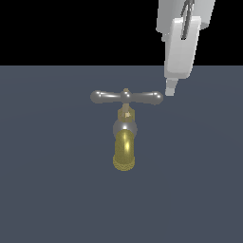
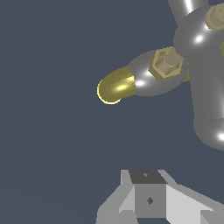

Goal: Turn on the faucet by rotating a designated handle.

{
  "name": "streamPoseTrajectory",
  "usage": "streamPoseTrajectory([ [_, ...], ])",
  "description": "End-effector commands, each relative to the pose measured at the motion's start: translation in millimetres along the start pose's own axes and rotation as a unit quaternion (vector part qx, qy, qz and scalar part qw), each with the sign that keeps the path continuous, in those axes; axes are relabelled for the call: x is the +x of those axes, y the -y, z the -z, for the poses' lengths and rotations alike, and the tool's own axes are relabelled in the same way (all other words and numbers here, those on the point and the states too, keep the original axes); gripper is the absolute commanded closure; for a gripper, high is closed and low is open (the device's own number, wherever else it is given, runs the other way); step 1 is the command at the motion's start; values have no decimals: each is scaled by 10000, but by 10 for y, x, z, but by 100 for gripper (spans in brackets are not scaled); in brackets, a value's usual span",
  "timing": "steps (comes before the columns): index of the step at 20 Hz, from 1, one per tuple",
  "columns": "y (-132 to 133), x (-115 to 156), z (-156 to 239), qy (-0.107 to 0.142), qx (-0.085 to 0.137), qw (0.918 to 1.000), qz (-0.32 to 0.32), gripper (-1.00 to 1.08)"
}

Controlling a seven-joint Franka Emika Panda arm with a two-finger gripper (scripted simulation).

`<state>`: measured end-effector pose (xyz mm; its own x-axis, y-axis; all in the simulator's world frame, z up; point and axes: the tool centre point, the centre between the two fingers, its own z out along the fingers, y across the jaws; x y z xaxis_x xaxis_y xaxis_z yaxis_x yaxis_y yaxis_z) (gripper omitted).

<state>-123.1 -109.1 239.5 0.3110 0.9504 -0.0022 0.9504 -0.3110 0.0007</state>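
Plain dark blue-grey bench (image 1: pixel 47 199), flat and matte, filling the lower part of the exterior view; behind it only black, no walls or furniture to see.

Near the middle of the bench, a small faucet (image 1: pixel 125 128): round silver-grey body, brass stem above it, shiny brass-yellow spout (image 1: pixel 124 153) curving toward the camera and downward, mouth facing the bench. In the wrist view seen from above, spout (image 2: pixel 114 86) sticking out sideways from the grey body.

On top of the stem, the handle (image 1: pixel 126 97), a slim glossy grey crossbar with a brass nub in the centre. Long axis lying level, running across from the exterior view's left to the exterior view's right, at a right angle to the spout. Rounded bulb at each end.

White gripper (image 1: pixel 169 90) coming down from the upper edge, on the exterior view's right, upright. Tip just beside the bulb on the exterior view's right; touching or a little apart, cannot tell. Jaws holding nothing; whether spread or closed not clear, only one finger visible from the side, and in the wrist view only part of the gripper (image 2: pixel 148 199) at the edge.
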Motion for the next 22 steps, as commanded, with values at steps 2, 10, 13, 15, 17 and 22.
streamPoseTrajectory([
  [2,-95,32,-129,5,-6,9994,343,108],
  [10,-241,108,-336,0,-5,9960,890,108],
  [13,-274,131,-386,-3,-3,9948,1021,108],
  [15,-290,143,-411,-6,-2,9941,1087,108],
  [17,-302,152,-429,-8,-1,9935,1135,108],
  [22,-312,163,-444,-10,1,9930,1178,108],
])
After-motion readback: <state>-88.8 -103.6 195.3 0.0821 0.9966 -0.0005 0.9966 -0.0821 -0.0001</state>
